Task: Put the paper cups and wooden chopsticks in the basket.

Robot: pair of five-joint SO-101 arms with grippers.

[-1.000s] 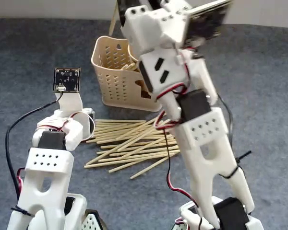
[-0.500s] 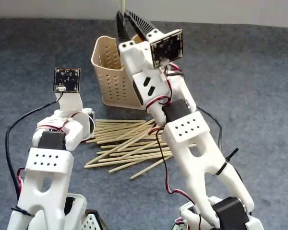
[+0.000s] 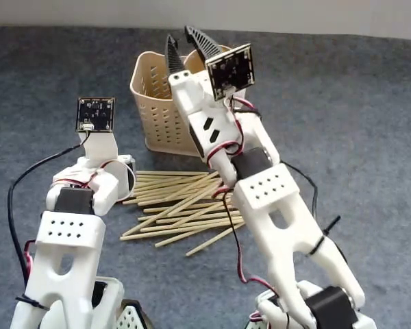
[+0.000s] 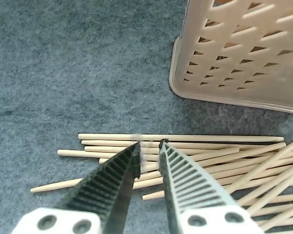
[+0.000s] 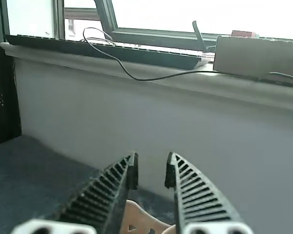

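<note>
The wooden chopsticks [image 3: 185, 212] lay in a loose heap on the grey tabletop [image 3: 370, 123], just in front of the cream basket [image 3: 157, 120]. The left hand [image 4: 149, 143] hung close over one end of the heap, jaws slightly spread, gripping nothing. The right hand [image 5: 151, 156] was raised above the basket's rim, jaws parted and likewise empty.
</note>
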